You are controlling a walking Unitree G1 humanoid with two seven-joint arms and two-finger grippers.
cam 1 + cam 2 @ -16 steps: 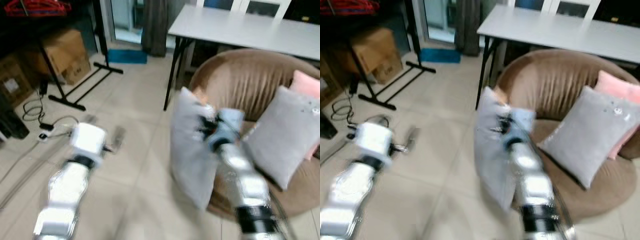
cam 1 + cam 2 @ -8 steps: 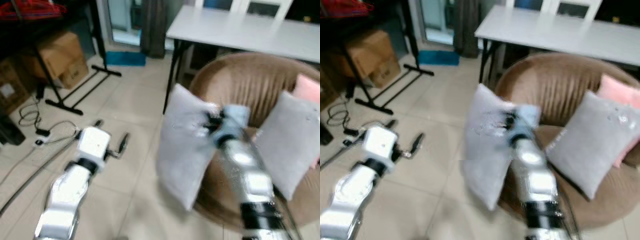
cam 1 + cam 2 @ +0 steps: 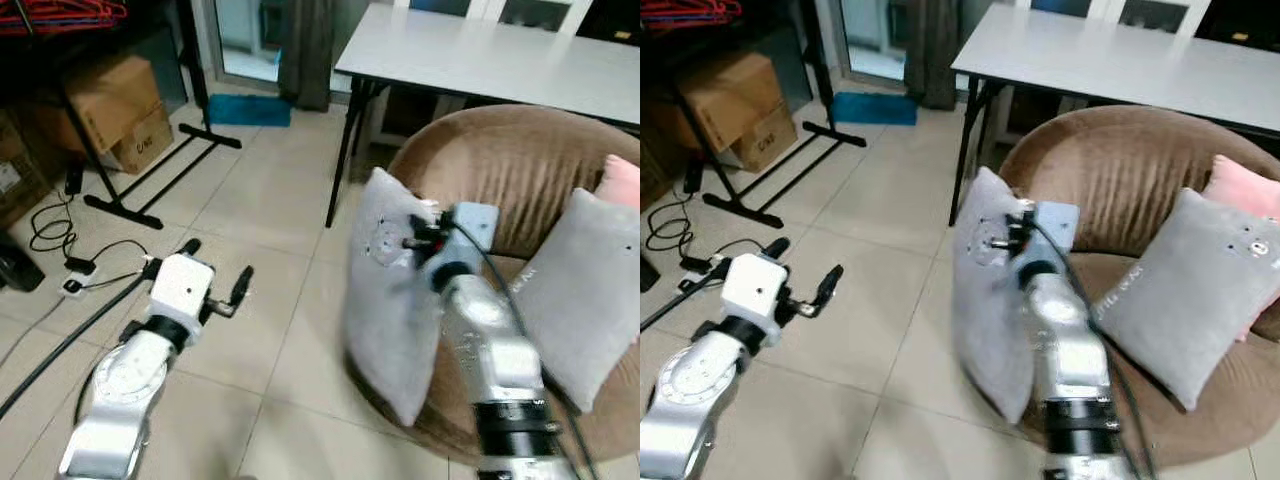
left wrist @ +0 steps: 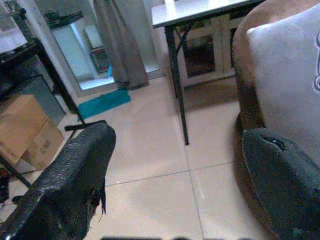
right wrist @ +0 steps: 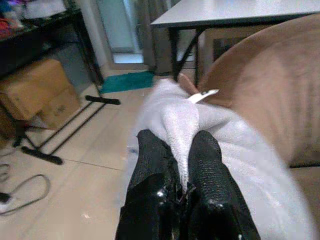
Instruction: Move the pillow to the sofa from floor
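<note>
Pillow (image 3: 392,300) hangs upright off the floor at the sofa (image 3: 520,170) left edge, pinched by right gripper (image 3: 408,243). Left gripper (image 3: 215,282) idle, fingers spread over tiles.
Right wrist view: fingers (image 5: 155,165) clamp only a thin fabric fold. Risk: fold slips, pillow drops short of seat.

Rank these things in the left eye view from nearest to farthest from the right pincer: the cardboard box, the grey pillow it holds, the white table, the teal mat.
Measured from the right pincer:
1. Grey pillow, pinched in it, hanging at the brown sofa's left edge.
2. White table, behind the sofa.
3. Teal mat, on the floor by the curtain, to the left.
4. Cardboard box, far left under the rack.
</note>
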